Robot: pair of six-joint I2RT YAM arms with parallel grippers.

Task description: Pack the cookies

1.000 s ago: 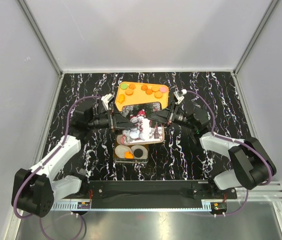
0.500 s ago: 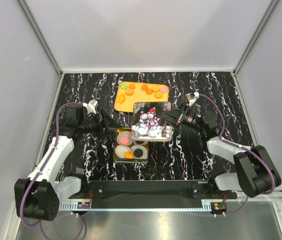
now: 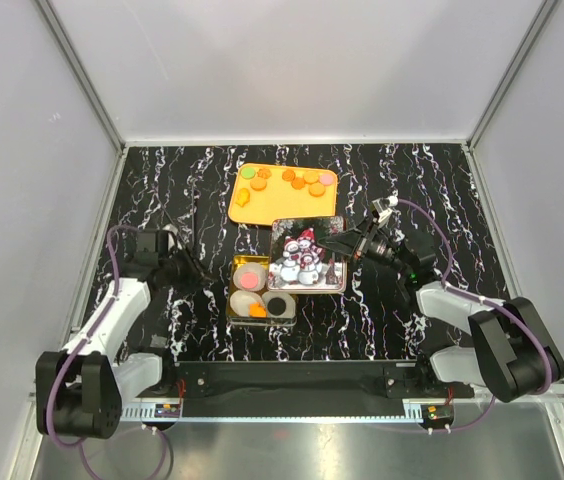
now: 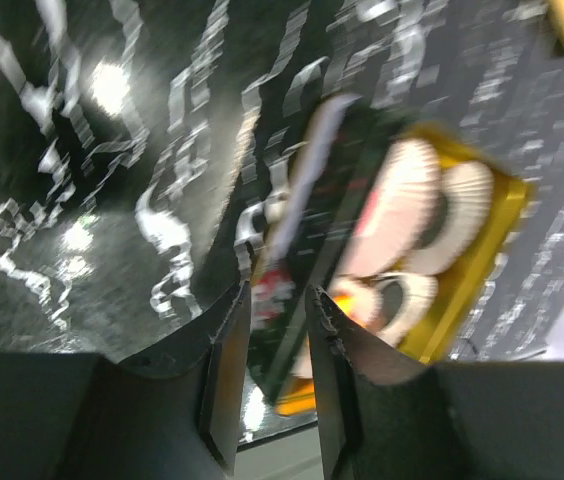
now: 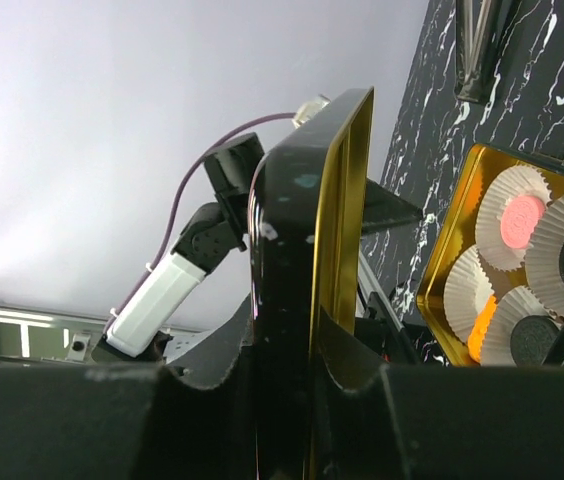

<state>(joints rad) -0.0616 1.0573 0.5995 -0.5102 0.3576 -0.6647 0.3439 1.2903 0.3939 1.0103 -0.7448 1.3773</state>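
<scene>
Several cookies (image 3: 302, 180), mostly orange, lie on the orange tray (image 3: 245, 205) at the back. A gold tin (image 3: 234, 312) holds white paper cups with a pink (image 3: 252, 277), a black (image 3: 277, 305) and an orange cookie (image 3: 258, 311). My right gripper (image 3: 340, 248) is shut on the right edge of the snowman lid (image 3: 302, 256), which hangs tilted over the tin's far right part. In the right wrist view the lid (image 5: 307, 200) stands edge-on between the fingers, and the tin (image 5: 452, 250) lies beyond. My left gripper (image 3: 200, 272) sits left of the tin, its jaws (image 4: 278, 290) narrowly apart and empty.
White walls with metal posts close in the black marbled table (image 3: 412, 180) on three sides. The right arm's purple cable (image 3: 412, 215) loops above its wrist. A metal rail (image 3: 292, 385) runs along the near edge between the arm bases.
My left gripper let go of the lid, drew back to the left and narrowed its jaws. The right gripper carried the lid toward the near side, over the tin.
</scene>
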